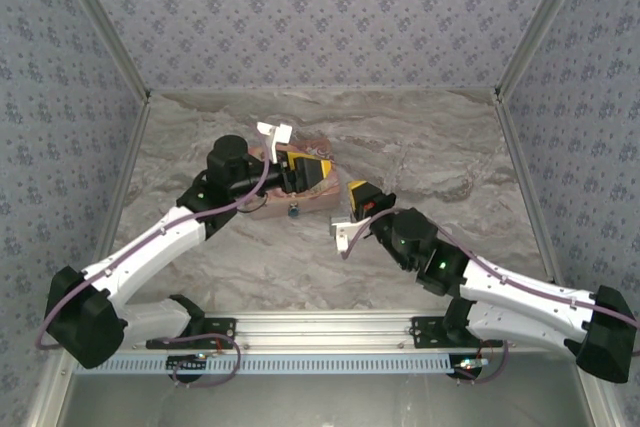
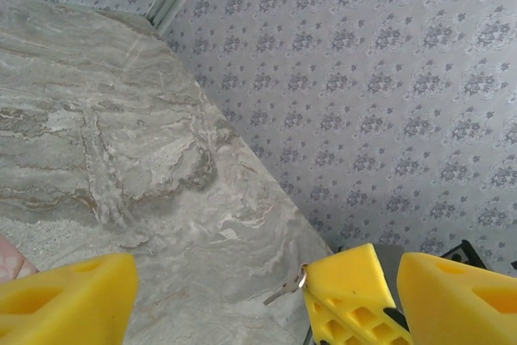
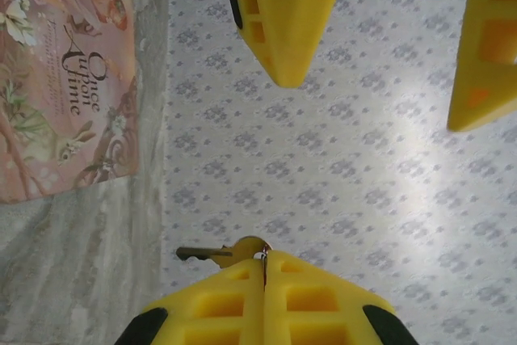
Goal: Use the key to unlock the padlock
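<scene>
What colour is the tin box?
The tin box is pink, illustrated; clearest in right wrist view.

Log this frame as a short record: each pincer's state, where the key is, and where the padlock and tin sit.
left pincer: open, nothing between its fingers, high above the tin
right pincer: shut on the key
key: gripped at its head, blade sticking out free
padlock: small blue spot at the tin's near edge, too small to tell whether it is locked
tin: pink, illustrated, lying on the marble table
task status: key not yet in the padlock
</scene>
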### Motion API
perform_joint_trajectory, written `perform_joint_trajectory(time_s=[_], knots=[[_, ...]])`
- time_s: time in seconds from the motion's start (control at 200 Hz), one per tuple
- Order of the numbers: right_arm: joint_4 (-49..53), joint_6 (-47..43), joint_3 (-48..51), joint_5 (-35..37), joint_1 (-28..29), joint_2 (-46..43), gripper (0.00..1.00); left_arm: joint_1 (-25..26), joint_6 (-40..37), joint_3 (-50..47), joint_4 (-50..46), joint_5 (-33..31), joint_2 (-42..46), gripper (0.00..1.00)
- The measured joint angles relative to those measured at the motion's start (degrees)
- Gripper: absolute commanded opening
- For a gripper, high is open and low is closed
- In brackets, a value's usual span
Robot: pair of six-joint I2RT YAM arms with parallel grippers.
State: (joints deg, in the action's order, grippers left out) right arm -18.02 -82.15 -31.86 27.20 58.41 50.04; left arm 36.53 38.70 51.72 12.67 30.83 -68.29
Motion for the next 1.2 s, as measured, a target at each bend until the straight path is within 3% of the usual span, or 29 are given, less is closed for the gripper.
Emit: perform_joint_trajectory(time_s=[0.29,0.705,1.199], knots=[[7.8,12.13,-2.6,-8.09,-5.99,-3.58,0.0,0.02,2.43,0.0,-0.66,-3.1,-0.07,0.74],[16.63,22.05,-5.14,-23.34,-14.12,-4.63,0.0,0.02,21.97,0.0,-1.01,-5.99,-2.95,0.71],[16.02,28.22,-5.14,-25.64,-16.26,-2.8,0.0,1.14,37.75,-0.15,5.14,-3.63,-12.09,0.66]])
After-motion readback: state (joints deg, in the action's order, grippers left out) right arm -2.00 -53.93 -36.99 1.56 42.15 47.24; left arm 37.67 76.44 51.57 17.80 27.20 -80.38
